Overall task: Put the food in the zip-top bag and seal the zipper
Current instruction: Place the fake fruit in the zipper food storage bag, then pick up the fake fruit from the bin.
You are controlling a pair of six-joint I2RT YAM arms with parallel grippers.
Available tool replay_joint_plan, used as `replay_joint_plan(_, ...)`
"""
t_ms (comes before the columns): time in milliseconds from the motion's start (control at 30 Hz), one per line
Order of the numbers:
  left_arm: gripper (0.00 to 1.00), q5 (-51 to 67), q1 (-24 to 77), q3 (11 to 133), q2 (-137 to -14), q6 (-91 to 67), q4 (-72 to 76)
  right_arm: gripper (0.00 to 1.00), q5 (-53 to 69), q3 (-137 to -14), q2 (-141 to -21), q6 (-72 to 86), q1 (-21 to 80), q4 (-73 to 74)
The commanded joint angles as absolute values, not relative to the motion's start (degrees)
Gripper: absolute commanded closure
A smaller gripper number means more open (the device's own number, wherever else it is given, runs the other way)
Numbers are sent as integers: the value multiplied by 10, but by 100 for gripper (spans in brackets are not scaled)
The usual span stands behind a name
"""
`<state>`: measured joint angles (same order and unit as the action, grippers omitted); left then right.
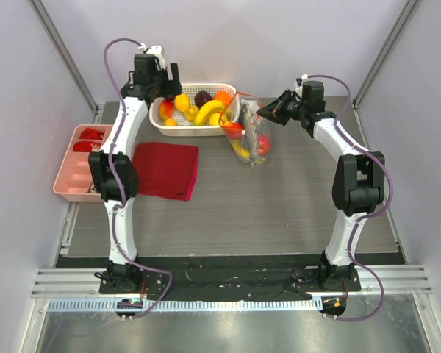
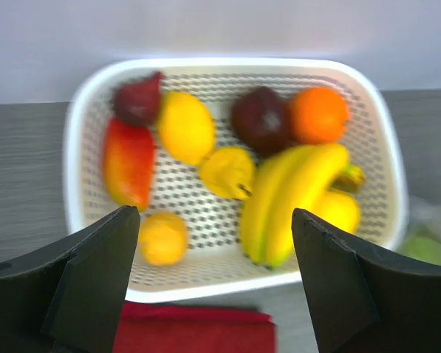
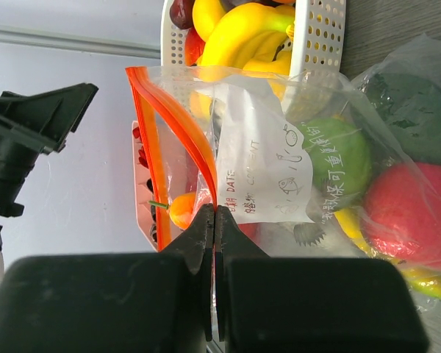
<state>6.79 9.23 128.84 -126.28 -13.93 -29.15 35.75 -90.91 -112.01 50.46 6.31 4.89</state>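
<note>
The zip-top bag [image 1: 251, 138] lies right of the white basket [image 1: 195, 132], and its mouth gapes open. My right gripper [image 1: 268, 112] is shut on the bag's orange-red zipper [image 3: 153, 140] edge, with the fingertips [image 3: 214, 215] pinching it beside the white label. Inside the bag are a green round piece [image 3: 338, 154], a red apple [image 3: 411, 206] and a small orange piece [image 3: 182, 209]. My left gripper [image 1: 165, 79] is open and empty above the basket [image 2: 228, 66]. The basket holds bananas [image 2: 294, 198], an orange [image 2: 318, 114] and several other pieces of food.
A folded dark red cloth [image 1: 165, 169] lies in front of the basket. A pink compartment tray [image 1: 77, 165] with red pieces sits at the table's left edge. Walls close in at the back and on both sides.
</note>
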Motion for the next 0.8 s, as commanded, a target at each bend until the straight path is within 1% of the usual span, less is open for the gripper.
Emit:
replay_joint_plan(0,12,-80,111,1335,-1325,-59,-307,99,359,-924,-1082,494,61,37)
replay_joint_plan(100,13,-117,110,1351,-1363,-37,-317,99,357,-924,-1080,492,61,37)
replay_joint_plan(400,13,-163,112,1356,-1426,22,-302,99,356,-929,-1083,490,61,43)
replay_joint_plan(533,16,-156,111,1354,-1438,15,-315,99,355,-933,-1087,489,61,47)
replay_joint_plan(633,18,-126,112,1355,-1443,3,-334,99,354,-935,-1088,488,61,49)
replay_joint_plan(767,22,-104,111,1357,-1448,-34,-356,99,354,-937,-1092,488,61,49)
